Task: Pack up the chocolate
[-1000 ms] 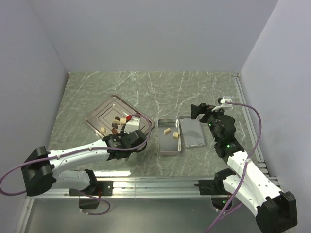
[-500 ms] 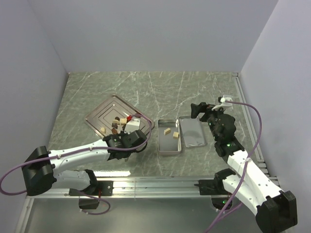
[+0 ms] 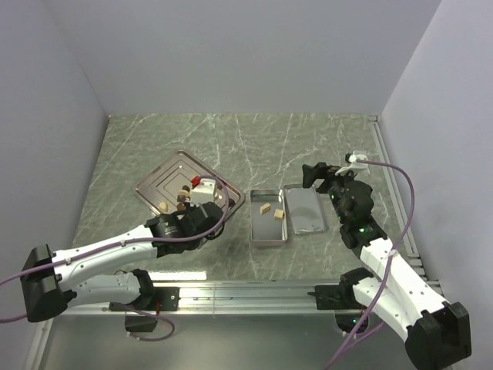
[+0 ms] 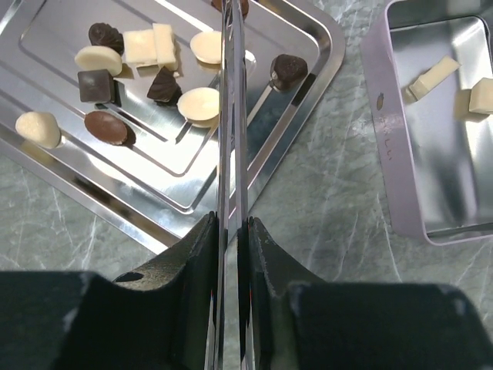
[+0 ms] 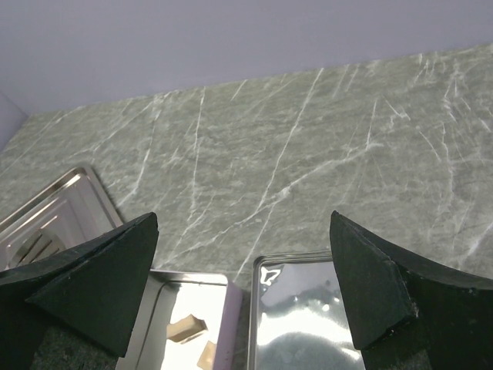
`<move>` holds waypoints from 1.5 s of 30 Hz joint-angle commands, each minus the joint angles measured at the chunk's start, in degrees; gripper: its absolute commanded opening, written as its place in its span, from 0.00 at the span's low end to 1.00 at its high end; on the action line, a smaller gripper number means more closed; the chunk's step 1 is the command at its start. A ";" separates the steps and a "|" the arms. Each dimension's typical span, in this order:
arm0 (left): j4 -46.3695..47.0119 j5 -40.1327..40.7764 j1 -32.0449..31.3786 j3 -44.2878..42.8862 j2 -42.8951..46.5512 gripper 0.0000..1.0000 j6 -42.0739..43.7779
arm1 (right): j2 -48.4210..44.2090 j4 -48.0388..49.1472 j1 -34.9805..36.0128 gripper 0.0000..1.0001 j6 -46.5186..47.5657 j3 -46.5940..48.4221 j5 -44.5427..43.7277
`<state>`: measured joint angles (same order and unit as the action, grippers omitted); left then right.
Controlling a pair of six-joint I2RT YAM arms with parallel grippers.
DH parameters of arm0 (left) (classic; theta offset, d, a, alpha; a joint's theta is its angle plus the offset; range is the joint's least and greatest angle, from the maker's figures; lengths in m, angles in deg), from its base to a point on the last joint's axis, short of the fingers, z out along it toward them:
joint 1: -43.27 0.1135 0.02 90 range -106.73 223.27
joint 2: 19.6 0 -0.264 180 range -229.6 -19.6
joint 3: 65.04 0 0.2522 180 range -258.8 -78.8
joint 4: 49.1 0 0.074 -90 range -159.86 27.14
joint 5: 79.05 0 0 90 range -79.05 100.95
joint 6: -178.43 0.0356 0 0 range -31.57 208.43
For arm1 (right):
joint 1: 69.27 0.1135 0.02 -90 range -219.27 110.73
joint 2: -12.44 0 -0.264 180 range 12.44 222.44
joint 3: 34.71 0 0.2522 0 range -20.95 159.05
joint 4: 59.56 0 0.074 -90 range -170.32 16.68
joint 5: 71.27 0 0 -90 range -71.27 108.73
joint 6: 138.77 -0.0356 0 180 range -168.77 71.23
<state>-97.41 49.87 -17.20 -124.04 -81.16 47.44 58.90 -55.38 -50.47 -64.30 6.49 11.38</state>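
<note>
My left gripper point(image 4: 232, 19) reaches over the ridged tray point(image 4: 154, 181), which fills the left half of my left wrist view. Its 2 thin blades stand almost together with only a slit between them. Their tips end at the top edge of that frame, right by a dark lump point(image 4: 231, 5). Whether that lump is pinched I cannot tell, because the tips are cut off there.

My right gripper point(image 5: 243, 231) is spread wide and has hold of nothing. It hangs above the tin point(image 5: 185, 308) and the lid point(image 5: 300, 324), both at the bottom of its own view.

Of the chocolate point(image 4: 199, 104), 2 tan pieces point(image 4: 431, 77) lie inside the tin, at the right edge of the left wrist view. About 11 more lumps, cream and dark mixed, sit on the tray, clustered toward the upper left of that frame.

I judge the packing barely begun, with 2 pieces in and most of the lot left to carry across. The lid lies inner face up just to the right of the tin on the marble table point(image 3: 231, 139), not yet put on.
</note>
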 commanded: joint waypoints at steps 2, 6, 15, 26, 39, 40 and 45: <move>4.12 -0.85 -0.35 -1.44 0.48 0.25 3.28 | 0.56 0.70 -0.09 0.98 0.50 3.32 0.15; 5.63 -3.41 -0.53 -1.35 -1.71 0.31 4.34 | 0.65 0.61 -0.17 0.98 0.59 3.41 0.15; 4.93 -3.06 -0.88 -2.49 -6.03 0.43 3.99 | 1.00 0.61 -0.09 0.98 0.68 3.58 0.32; 6.33 -4.55 -2.64 -2.05 -6.11 0.47 4.78 | 1.36 0.52 -0.17 0.98 0.76 3.85 0.32; 2.29 -1.65 -2.81 -3.72 -10.33 0.44 2.58 | 1.36 0.44 -0.09 0.98 0.68 3.85 0.41; 2.29 -1.65 -2.81 -3.90 -10.77 0.41 2.76 | 1.36 0.44 -0.26 0.98 0.68 3.85 0.41; 2.90 -1.12 -2.90 -3.72 -10.43 0.28 3.37 | 1.27 0.44 -0.17 0.98 0.68 3.76 0.41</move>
<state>-95.03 46.92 -19.65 -125.54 -92.20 50.81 60.29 -55.86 -50.47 -64.30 7.30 11.75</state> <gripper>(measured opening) 0.347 0.981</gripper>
